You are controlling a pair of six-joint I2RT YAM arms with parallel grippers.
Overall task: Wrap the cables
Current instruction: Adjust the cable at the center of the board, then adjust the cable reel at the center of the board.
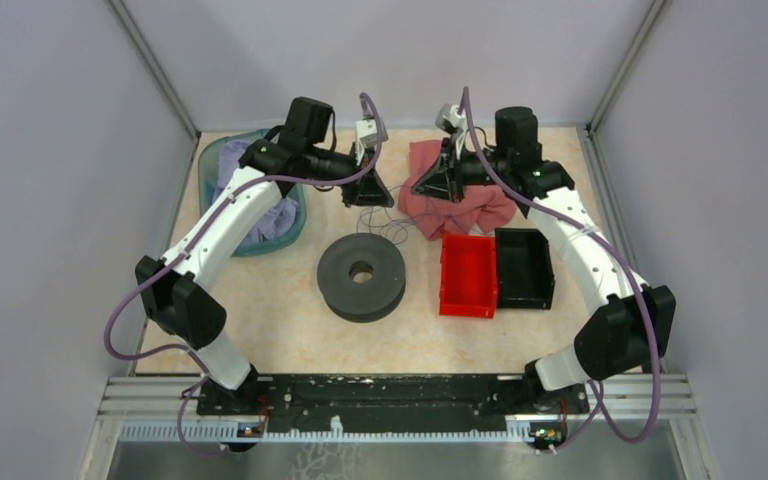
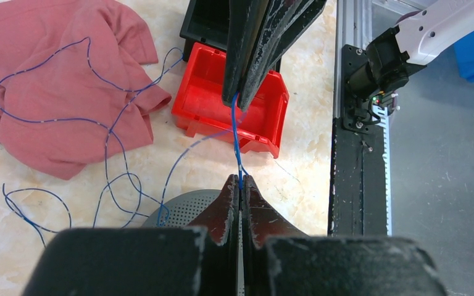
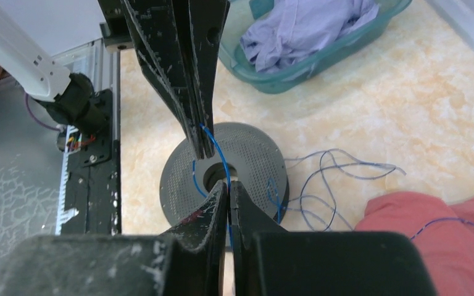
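The cable (image 2: 106, 132) is a thin blue wire lying in loose loops over a pink cloth (image 2: 55, 92) and the tabletop. In the top view the cable (image 1: 392, 226) shows faintly behind the black spool (image 1: 361, 276). My left gripper (image 2: 241, 180) is shut on one stretch of it, above the spool's edge. A short taut length runs straight up to my right gripper (image 2: 239, 102), facing it tip to tip. From the right wrist, my right gripper (image 3: 228, 184) is pinched on the wire over the spool (image 3: 253, 154), the left gripper (image 3: 202, 151) just beyond.
A red bin (image 1: 468, 275) and a black bin (image 1: 523, 268) stand right of the spool. A teal basket (image 1: 260, 243) with lilac cloth sits at the back left. The pink cloth (image 1: 470, 205) lies under the right arm. Grey walls enclose the table.
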